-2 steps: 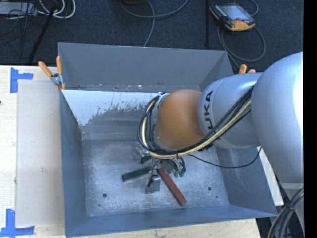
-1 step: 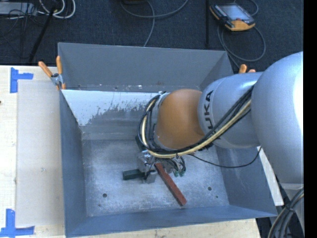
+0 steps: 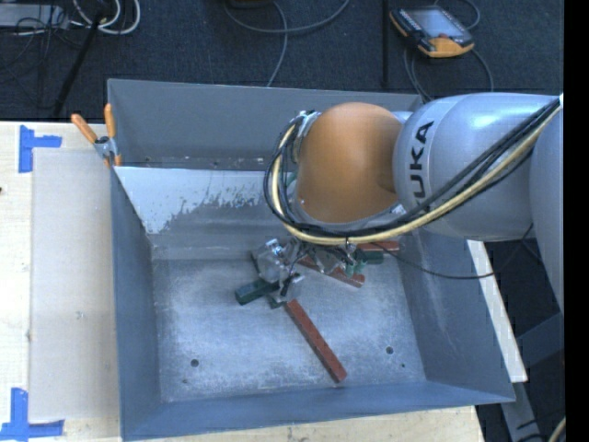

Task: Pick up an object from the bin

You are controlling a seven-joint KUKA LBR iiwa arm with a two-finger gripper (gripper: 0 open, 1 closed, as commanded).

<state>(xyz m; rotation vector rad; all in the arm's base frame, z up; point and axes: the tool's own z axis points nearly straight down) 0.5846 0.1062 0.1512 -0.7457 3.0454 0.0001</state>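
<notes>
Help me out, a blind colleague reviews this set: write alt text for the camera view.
A silver robot arm with an orange wrist cover reaches from the right into a grey metal bin, its gripper low over a small cluster of things mid-bin. Nearest it lie a dark green piece and a long reddish-brown bar.

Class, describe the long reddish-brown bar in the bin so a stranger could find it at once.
Find the grey bin, then the gripper near the middle of its floor. From there a reddish-brown bar slants toward the view's lower right. It is long, thin and straight, unlike the short dark green piece beside the gripper.
</notes>
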